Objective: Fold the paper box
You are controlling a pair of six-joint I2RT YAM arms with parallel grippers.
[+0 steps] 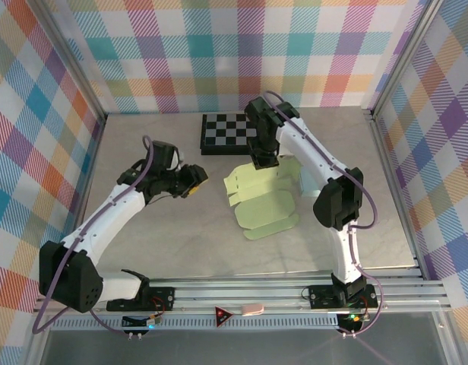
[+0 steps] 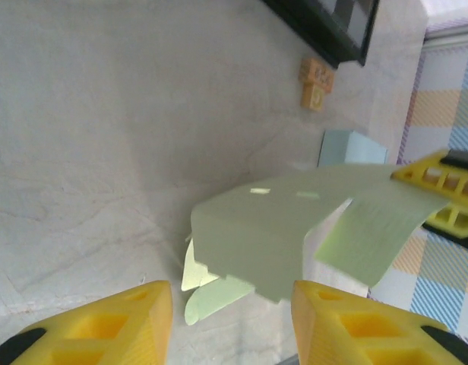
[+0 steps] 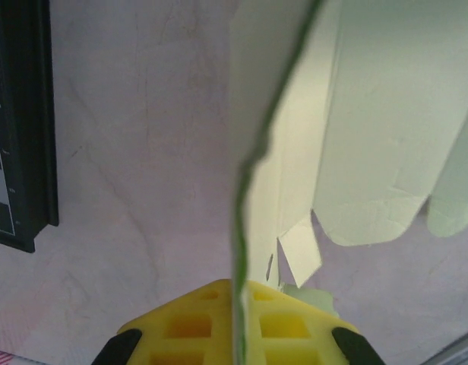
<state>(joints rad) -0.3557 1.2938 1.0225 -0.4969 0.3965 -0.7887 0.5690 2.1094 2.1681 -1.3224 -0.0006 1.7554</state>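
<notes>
The pale green paper box (image 1: 264, 204) lies as a flat cut-out in the middle of the table, with its far edge lifted. My right gripper (image 1: 263, 161) is shut on that raised edge. In the right wrist view the sheet (image 3: 371, 114) runs edge-on between the yellow fingers of the right gripper (image 3: 240, 287). My left gripper (image 1: 197, 181) stands open just left of the box. In the left wrist view a raised panel of the box (image 2: 257, 232) hangs in front of the left gripper (image 2: 230, 290), and nothing is between its fingers (image 2: 135, 319). The right gripper's yellow fingers (image 2: 443, 194) hold the far flap.
A black-framed chessboard (image 1: 230, 131) lies at the back of the table, just behind the box. A small wooden block (image 2: 316, 82) sits near the box's far side and a light blue piece by its right side. Checked walls enclose the table on three sides.
</notes>
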